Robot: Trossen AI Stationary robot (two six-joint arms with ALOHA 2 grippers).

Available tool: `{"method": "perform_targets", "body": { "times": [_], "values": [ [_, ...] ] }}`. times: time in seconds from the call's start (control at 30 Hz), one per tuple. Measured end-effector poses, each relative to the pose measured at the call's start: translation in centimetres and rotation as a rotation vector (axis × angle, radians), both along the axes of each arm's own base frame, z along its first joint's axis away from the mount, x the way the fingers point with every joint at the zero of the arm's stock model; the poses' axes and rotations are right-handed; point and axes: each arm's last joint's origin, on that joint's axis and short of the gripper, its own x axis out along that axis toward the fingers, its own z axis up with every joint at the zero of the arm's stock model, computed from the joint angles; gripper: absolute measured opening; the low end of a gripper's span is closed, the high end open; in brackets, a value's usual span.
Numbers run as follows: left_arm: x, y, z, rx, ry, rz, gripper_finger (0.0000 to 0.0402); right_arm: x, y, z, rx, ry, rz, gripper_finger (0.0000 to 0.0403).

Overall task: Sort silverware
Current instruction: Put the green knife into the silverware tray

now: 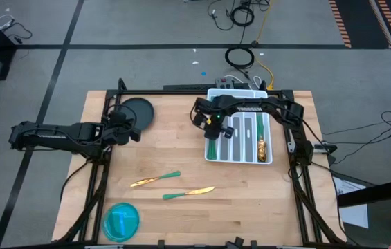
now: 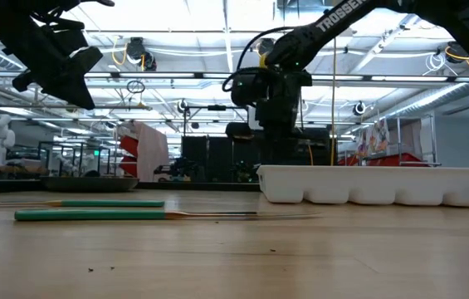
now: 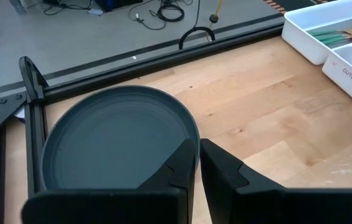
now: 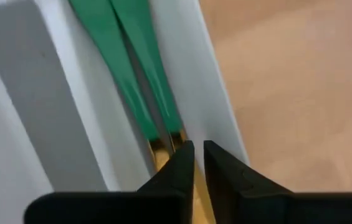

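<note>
Silverware sorting nearly finished, two pieces left on the counter (image 1: 250, 207).
The white tray (image 1: 267, 160) at the counter's right edge holds most silverware (image 1: 260, 144); the right pincer (image 1: 212, 124) hovers above its left slot, fingers barely apart, gripping nothing. The left pincer (image 3: 195, 163), nearly closed and empty, waits over the dark plate (image 3: 101, 140). Two pieces (image 1: 189, 191) lie near the front edge.

tray (image 1: 240, 156): landmark, silverware (image 1: 212, 146) in its compartments | two loose pieces (image 1: 172, 184): on table left-front of tray | plate (image 1: 138, 112): left of tray | bowl (image 1: 121, 221): far left-front
</note>
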Motion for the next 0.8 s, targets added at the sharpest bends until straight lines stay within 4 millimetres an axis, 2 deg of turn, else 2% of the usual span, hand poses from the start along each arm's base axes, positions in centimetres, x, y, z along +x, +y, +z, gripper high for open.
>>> {"method": "perform_targets", "body": {
  "times": [0.13,0.3,0.47,0.53,0.67,0.8],
  "values": [
    [0.0,0.0,0.0,-0.012,0.0,-0.008,0.0032,-0.5,-0.2,1.8,-0.099,0.005,-0.098,0.004],
    [0.1,-0.1,0.0,-0.021,-0.009,-0.016,0.0032,-1.7,0.3,7.4,-0.112,-0.148,-0.262,0.0052],
    [0.4,-0.2,0.0,-0.076,-0.029,-0.064,0.0032,-3.3,2.2,13.7,0.067,-0.352,-0.658,0.006],
    [0.7,-0.3,0.2,-0.095,-0.044,-0.112,0.0032,-3.8,3.6,15.3,0.194,-0.381,-0.767,0.0065],
    [1.4,-0.5,0.7,-0.098,-0.087,-0.207,0.0032,-3.4,7.0,16.5,0.352,-0.386,-0.898,0.009],
    [2.0,-0.5,1.3,-0.06,-0.128,-0.268,0.0032,-1.4,11.2,15.8,0.382,-0.417,-0.916,0.014]
  ]
}}
